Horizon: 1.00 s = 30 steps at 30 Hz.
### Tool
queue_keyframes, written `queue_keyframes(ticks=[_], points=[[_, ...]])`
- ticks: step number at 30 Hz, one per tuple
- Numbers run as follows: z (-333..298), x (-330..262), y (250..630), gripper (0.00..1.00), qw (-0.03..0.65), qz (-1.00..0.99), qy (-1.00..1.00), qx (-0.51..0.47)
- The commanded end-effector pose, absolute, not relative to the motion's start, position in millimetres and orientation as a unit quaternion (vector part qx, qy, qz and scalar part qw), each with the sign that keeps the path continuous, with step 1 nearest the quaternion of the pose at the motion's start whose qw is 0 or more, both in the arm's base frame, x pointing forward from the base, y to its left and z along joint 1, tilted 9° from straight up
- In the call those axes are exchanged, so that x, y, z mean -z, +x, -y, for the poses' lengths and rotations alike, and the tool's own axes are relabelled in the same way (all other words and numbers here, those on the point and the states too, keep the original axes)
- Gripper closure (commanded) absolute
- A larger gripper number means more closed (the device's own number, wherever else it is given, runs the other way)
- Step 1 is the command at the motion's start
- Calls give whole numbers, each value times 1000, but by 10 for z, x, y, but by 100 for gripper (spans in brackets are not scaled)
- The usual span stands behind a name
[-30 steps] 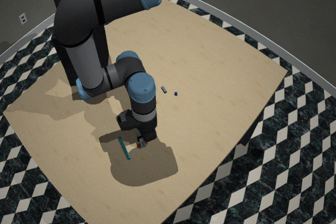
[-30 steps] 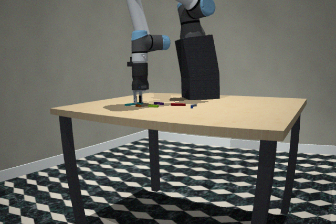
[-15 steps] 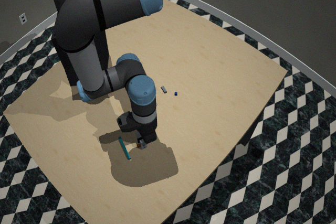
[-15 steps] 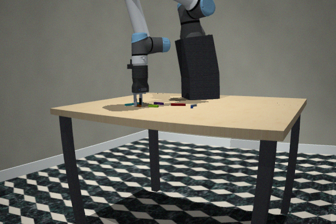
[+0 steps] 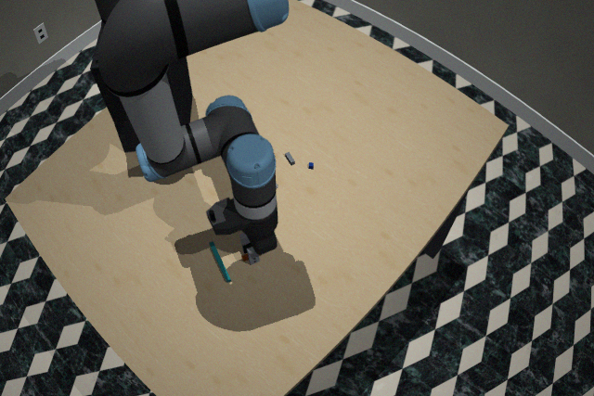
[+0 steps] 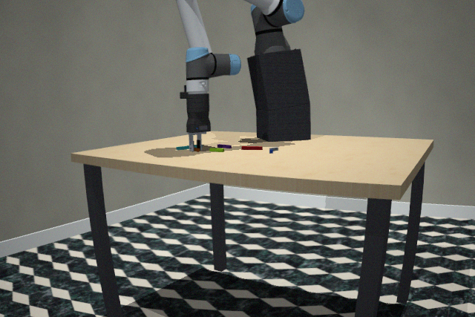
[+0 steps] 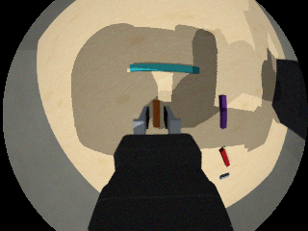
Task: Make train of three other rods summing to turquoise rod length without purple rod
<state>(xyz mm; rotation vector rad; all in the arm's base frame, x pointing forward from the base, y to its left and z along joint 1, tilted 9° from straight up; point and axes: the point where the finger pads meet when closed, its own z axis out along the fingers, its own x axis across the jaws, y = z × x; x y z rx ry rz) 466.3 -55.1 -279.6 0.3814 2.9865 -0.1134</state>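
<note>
Down near the left front of the desk [image 5: 393, 95], the tool [image 7: 156, 123] sits low with its fingers about half open, straddling the orange rod [image 7: 156, 112]. Whether it's actually squeezing the rod or just bracketing it can't be told from here.

The orange rod points end-on at the turquoise rod [image 7: 164, 68], which lies crosswise just beyond it, so the robot probably wants to keep clear of that one and lay the train somewhere else.

The purple rod [image 7: 223, 111] and red rod [image 7: 223, 154] lie off to the right in the wrist view; the grey rod [image 5: 290, 158] and blue rod [image 5: 310, 164] are farther off. The lime rod [image 6: 217, 149] is close by in the side view.
</note>
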Motion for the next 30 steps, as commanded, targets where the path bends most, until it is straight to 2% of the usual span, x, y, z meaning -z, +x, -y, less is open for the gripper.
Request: queue_keyframes(ticks=[1, 25, 26, 30], points=[[559, 2793, 4679, 46, 66, -989, 126, 37], [559, 2793, 4679, 46, 66, -989, 126, 37], [559, 2793, 4679, 76, 66, -989, 126, 37], [559, 2793, 4679, 76, 66, -989, 126, 37]])
